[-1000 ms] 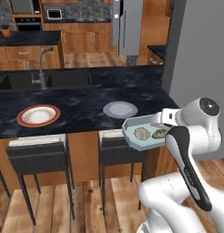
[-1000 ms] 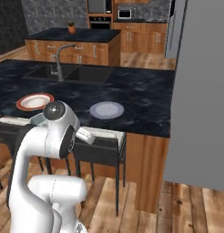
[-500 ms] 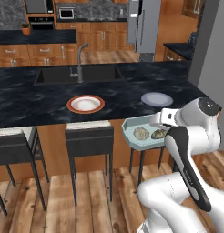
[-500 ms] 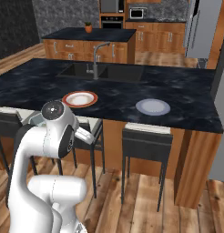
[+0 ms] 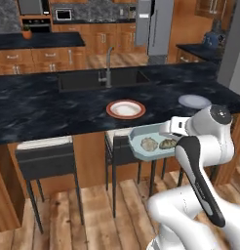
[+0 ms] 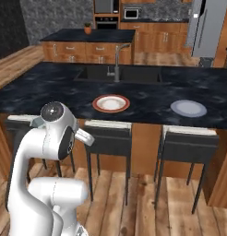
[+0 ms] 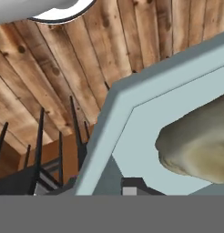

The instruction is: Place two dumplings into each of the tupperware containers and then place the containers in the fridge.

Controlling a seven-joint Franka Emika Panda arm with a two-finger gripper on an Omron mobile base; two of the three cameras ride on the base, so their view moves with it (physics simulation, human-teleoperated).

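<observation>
My gripper (image 5: 171, 130) is shut on the rim of a pale blue-grey tupperware container (image 5: 140, 150), held level in front of the island's front edge. Inside it lie two beige dumplings (image 5: 149, 143), side by side. In the hand view the container's rim (image 7: 118, 118) runs across close up, with one dumpling (image 7: 200, 145) inside and a dark fingertip (image 7: 132, 185) against the wall. A round pale blue plate (image 5: 194, 101) (image 6: 188, 108) sits on the dark counter to the right. The grey steel fridge (image 5: 158, 27) (image 6: 210, 27) stands far back across the kitchen.
A red-rimmed plate (image 5: 125, 108) (image 6: 110, 103) rests on the island counter (image 5: 44, 112) near its front edge, in front of the sink and tap (image 5: 108, 73). Dark stools (image 5: 44, 156) (image 6: 189, 143) stand under the counter's overhang on the wooden floor.
The camera has moved with the base: the island and both plates slide rightward across both base views. The held container with its dumplings stays in the gripper.
</observation>
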